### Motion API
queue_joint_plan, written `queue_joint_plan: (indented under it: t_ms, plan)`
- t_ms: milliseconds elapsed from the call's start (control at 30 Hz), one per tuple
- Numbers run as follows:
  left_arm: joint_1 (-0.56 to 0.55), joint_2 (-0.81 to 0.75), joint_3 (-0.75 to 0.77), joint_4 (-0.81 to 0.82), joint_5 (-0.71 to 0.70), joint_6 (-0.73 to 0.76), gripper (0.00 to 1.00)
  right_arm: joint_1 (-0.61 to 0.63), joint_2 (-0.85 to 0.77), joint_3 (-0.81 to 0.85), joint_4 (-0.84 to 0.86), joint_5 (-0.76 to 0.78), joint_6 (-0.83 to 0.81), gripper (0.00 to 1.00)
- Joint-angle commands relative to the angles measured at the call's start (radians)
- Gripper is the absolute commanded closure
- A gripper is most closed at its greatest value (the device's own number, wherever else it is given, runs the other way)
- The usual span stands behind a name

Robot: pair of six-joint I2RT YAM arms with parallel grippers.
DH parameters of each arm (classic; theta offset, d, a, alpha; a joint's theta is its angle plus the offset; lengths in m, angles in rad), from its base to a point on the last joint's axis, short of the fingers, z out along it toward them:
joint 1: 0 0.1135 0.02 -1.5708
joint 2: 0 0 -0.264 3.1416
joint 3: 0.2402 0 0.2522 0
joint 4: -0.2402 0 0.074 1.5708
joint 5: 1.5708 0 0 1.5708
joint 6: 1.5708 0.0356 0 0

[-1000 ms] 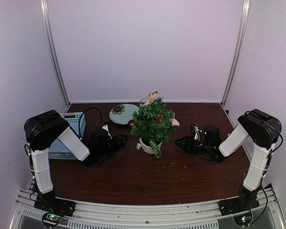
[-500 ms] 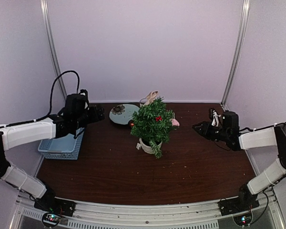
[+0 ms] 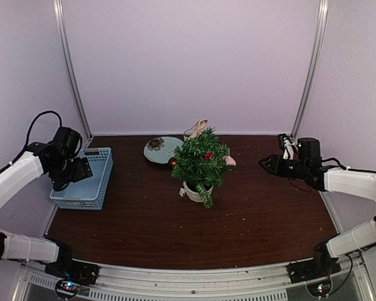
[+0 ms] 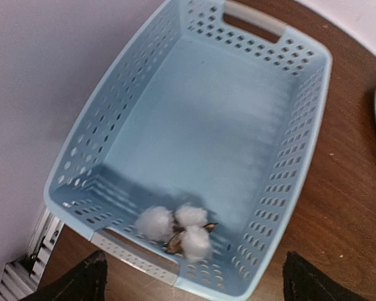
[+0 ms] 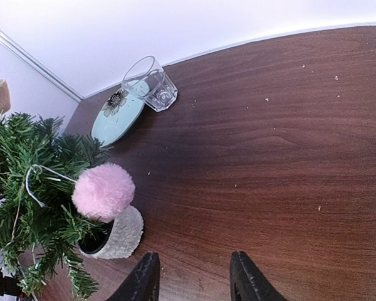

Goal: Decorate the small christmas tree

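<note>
**A:** Where is the small christmas tree (image 3: 200,164)?

**B:** It stands upright in its off-white pot (image 5: 122,235), well off to the left of the right hand (image 3: 264,165) and far to the right of the left hand (image 3: 77,172). Neither hand touches it.

**A:** Is anything on it yet?

**B:** A pink pompom (image 5: 103,191) hangs by a wire loop on the side facing the right hand. A cluster of red berries (image 3: 208,155) sits near the crown. A small red ball (image 3: 172,163) shows at the edge turned away from the right hand, but I cannot tell whether it hangs there or lies on the table (image 5: 288,157). A beige piece (image 3: 199,127) shows above the crown, and I cannot tell whether it is on top or behind.

**A:** And the hands?

**B:** Both are released and empty. The right hand's fingers (image 5: 144,279) stand partly apart with only bare table between them. The left hand is spread wide, hovering over the blue basket (image 4: 304,157) directly beneath it.

**A:** What is in the basket?

**B:** One cotton boll (image 4: 178,229), three white tufts, lying at the end nearest the left hand's fingers. I see nothing else inside.

**A:** So how far along is it?

**B:** Well along, I'd judge. Several pieces are on the branches, and the cotton boll looks like the last loose ornament. It has yet to be gripped, carried over and set into the tree. The plate (image 5: 116,116) and glass cup (image 5: 150,84), beyond the tree from the right hand, seem to hold nothing more.
</note>
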Motion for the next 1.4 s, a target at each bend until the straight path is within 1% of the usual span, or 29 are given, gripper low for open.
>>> queue_joint_plan:
  t_ms: [0, 100, 200, 267, 467, 733, 767, 933, 1000, 1067, 1200, 1233, 1367]
  plan:
    - [0.085, 0.082, 0.018, -0.142, 0.031, -0.071, 0.06, -0.006, -0.016, 0.019, -0.017, -0.002, -0.014, 0.61]
    - [0.115, 0.138, 0.020, -0.118, 0.047, -0.060, 0.14, -0.007, -0.023, 0.020, -0.021, -0.009, -0.013, 0.61]
    - [0.120, 0.194, 0.030, -0.086, 0.044, -0.033, 0.25, -0.007, -0.031, 0.016, -0.024, -0.013, -0.012, 0.60]
    - [0.121, 0.236, 0.039, -0.075, 0.044, -0.020, 0.31, -0.006, -0.036, 0.015, -0.029, -0.011, -0.014, 0.60]
    - [0.123, 0.320, 0.030, -0.050, 0.040, -0.036, 0.44, -0.006, -0.040, 0.014, -0.029, -0.008, -0.012, 0.60]
    - [0.146, 0.424, 0.026, 0.027, 0.106, -0.073, 0.61, -0.006, -0.031, 0.014, -0.021, -0.006, -0.008, 0.60]
    - [0.147, 0.441, 0.030, 0.034, 0.113, -0.075, 0.63, -0.006, -0.029, 0.016, -0.020, -0.007, -0.008, 0.60]
    - [0.148, 0.504, 0.033, 0.079, 0.142, -0.093, 0.64, -0.007, -0.032, 0.022, -0.031, -0.001, -0.012, 0.60]
    - [0.149, 0.529, 0.039, 0.104, 0.159, -0.093, 0.66, -0.007, -0.030, 0.022, -0.031, -0.001, -0.012, 0.60]
    - [0.149, 0.550, 0.042, 0.135, 0.177, -0.099, 0.71, -0.006, -0.028, 0.024, -0.031, -0.001, -0.012, 0.60]
    - [0.148, 0.574, 0.053, 0.202, 0.215, -0.107, 0.85, -0.006, -0.026, 0.024, -0.031, 0.000, -0.013, 0.60]
    - [0.148, 0.570, 0.055, 0.222, 0.219, -0.105, 0.89, -0.006, -0.027, 0.023, -0.031, 0.000, -0.014, 0.60]
    - [0.149, 0.533, 0.065, 0.278, 0.196, -0.068, 0.98, -0.007, -0.028, 0.022, -0.031, 0.004, -0.015, 0.60]
